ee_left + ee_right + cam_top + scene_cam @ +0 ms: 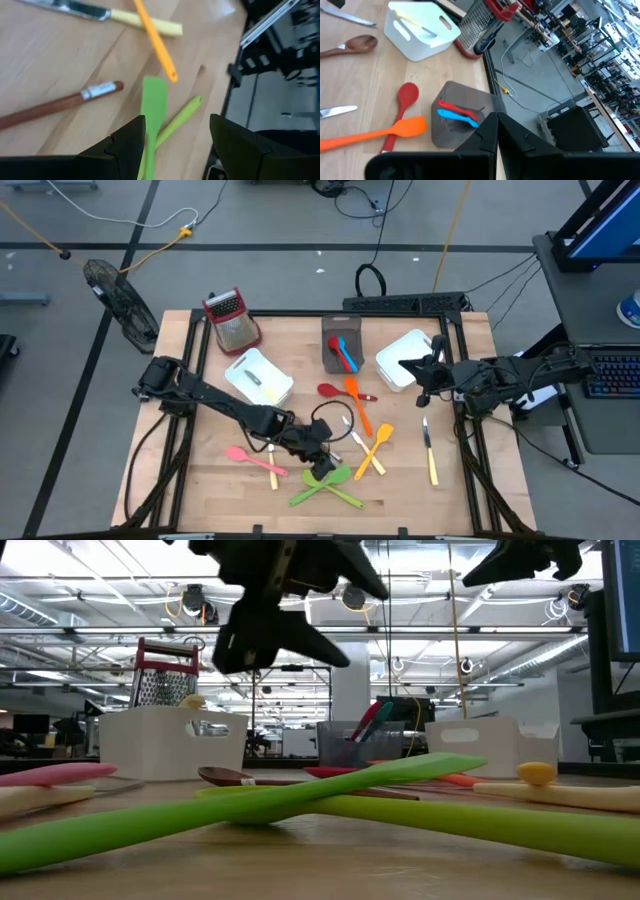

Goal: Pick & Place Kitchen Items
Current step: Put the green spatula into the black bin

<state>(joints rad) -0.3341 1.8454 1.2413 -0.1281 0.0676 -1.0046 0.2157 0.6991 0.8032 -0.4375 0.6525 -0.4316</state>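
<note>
Hovering my left gripper [175, 145], fingers spread, over the crossed green spatulas [325, 485], whose long axes form an X. Beyond lie the brown spoon [55, 106], orange spatula [358, 406] and grey bin [342, 343]. My right gripper [425, 370], closed, waits over the white bin [400, 360].

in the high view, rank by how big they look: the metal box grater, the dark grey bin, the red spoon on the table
1. Red-topped metal box grater
2. Dark grey bin, close to the grater in size, so that order is unsure
3. Red plastic spoon, clearly smallest
</note>
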